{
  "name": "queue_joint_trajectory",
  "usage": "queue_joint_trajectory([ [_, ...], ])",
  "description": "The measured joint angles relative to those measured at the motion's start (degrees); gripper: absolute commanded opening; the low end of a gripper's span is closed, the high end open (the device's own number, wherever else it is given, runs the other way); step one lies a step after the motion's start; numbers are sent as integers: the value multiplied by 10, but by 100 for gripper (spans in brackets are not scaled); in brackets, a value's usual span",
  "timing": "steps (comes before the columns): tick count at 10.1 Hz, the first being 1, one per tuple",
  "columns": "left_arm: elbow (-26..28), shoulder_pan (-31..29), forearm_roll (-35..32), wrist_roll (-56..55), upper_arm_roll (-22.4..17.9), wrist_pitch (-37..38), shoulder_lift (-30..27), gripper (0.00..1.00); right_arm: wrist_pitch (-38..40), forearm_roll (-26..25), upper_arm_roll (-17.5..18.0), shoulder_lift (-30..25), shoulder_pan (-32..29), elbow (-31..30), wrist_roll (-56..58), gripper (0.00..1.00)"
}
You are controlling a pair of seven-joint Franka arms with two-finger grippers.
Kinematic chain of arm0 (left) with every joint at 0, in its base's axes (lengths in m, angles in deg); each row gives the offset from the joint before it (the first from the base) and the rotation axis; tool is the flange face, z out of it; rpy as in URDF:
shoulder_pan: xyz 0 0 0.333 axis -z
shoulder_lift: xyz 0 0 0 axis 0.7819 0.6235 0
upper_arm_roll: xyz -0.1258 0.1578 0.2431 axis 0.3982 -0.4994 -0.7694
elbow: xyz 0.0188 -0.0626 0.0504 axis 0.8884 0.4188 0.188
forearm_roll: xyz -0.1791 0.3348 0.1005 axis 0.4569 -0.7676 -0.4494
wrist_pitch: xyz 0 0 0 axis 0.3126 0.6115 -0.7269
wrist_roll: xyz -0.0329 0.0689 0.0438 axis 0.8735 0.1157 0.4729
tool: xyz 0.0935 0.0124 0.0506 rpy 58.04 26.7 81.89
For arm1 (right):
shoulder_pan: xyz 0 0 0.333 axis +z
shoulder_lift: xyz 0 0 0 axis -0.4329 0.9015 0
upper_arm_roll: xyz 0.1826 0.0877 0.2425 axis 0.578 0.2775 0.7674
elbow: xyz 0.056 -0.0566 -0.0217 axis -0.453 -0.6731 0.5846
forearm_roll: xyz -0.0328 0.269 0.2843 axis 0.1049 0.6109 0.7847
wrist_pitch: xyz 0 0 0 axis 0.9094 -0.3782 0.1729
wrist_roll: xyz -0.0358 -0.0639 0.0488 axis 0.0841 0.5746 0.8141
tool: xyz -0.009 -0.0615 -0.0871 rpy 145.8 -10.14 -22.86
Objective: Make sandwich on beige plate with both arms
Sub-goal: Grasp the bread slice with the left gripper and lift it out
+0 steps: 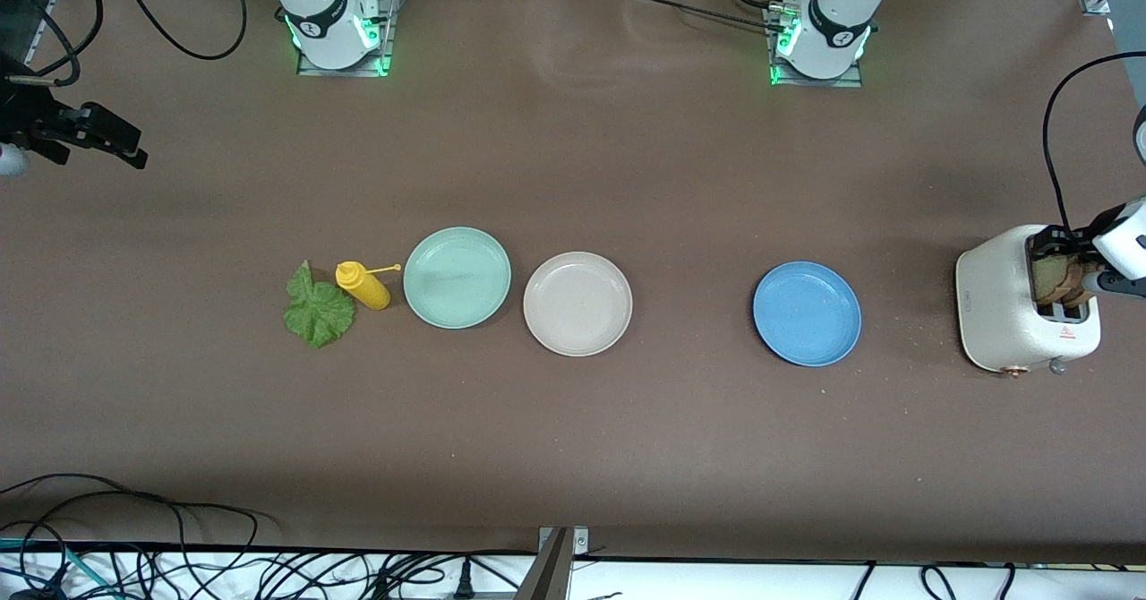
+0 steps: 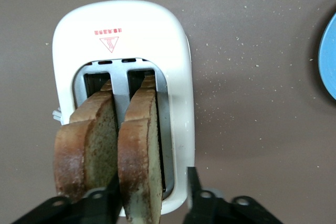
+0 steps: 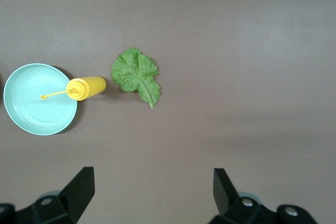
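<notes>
1. You are looking at a long brown table (image 1: 573,457) with cables trailing along its edges. Read the front view as a dial, with 12 o'clock at the two arm bases.
2. The front view is giving you the whole row. The beige plate (image 1: 577,304) is sitting near the centre, the mint-green plate (image 1: 457,277) just beside it at its 9 o'clock, and the blue plate (image 1: 807,313) well apart at its 3 o'clock.
3. The left wrist view is showing you into the toaster (image 2: 142,30): both slots are holding bread, one slice (image 2: 89,145) beside the other slice (image 2: 139,145), both standing upright.
4. The right wrist view is showing the lettuce leaf (image 3: 137,76) and the yellow bottle (image 3: 86,87) more clearly. The bottle's nozzle is reaching over the mint-green plate's rim.
5. You are counting three plates, two bread slices, one lettuce leaf, one yellow bottle and one toaster.
6. The left gripper (image 2: 152,182) is reaching down over the toaster at 3 o'clock. Its claw is standing partly open and straddling one slice, with one finger between the slices and the other clear of the bread, so it is not yet pinching.
7. The right gripper (image 3: 152,174) is waiting at about 10 o'clock, with its claw spread wide and holding nothing.
</notes>
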Motion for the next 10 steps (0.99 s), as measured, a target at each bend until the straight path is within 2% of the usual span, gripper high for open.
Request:
queue_joint_trajectory([
  [6, -14, -1, 0, 48, 1, 7, -3, 0, 0, 0, 0, 0, 0, 0, 0, 100],
  [8, -74, 2, 0, 51, 9, 72, -8, 0, 0, 0, 0, 0, 0, 0, 0, 100],
  [10, -117, 9, 0, 53, 15, 106, -14, 0, 0, 0, 0, 0, 0, 0, 0, 100],
])
